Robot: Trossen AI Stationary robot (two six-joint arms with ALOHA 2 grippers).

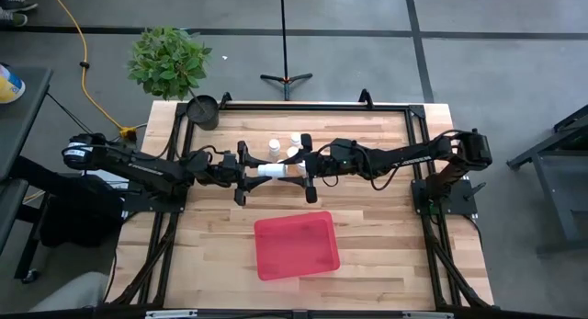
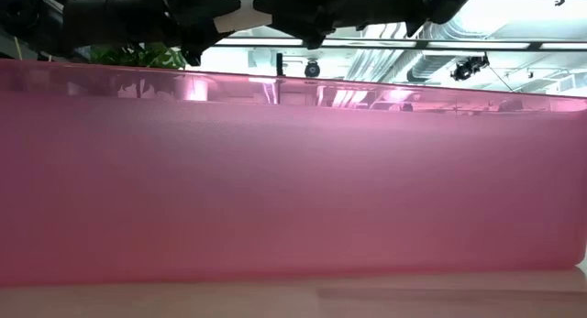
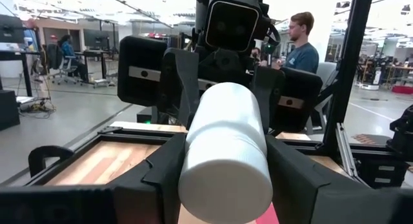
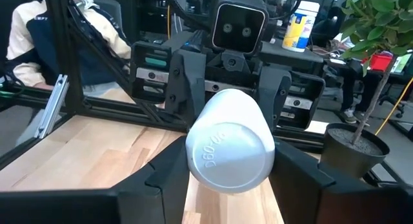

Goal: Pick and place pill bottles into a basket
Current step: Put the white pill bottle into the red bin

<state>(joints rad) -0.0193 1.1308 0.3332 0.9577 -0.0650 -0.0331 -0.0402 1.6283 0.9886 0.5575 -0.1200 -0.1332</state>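
A white pill bottle (image 1: 273,169) lies level in the air between my two grippers, above the middle of the table. My left gripper (image 1: 244,172) is shut on its left end. My right gripper (image 1: 308,169) is shut on its right end. The two grippers face each other. Several white-capped bottles (image 1: 293,153) stand on the table just behind and beneath them. The red basket (image 1: 296,245) sits on the table nearer the front edge. Its wall (image 2: 293,190) fills the low view. My left gripper pinches the bottle's left end (image 3: 193,166) between its two fingers, one on each side of the round body. The fingers come level from the table's left and lie along the bottle. The bottle is level and clear of the table. My right gripper pinches the bottle's right end (image 4: 193,130) between its two fingers, one on each side of the body. The fingers come level from the table's right and lie along the bottle. The flat, embossed end face (image 4: 229,153) points back at the wrist.
A small black pot (image 1: 202,109) with a green plant (image 1: 168,62) stands at the table's far left corner. Black frame rails (image 1: 312,106) run along the table's edges. People sit and stand in the room beyond the table (image 3: 302,46).
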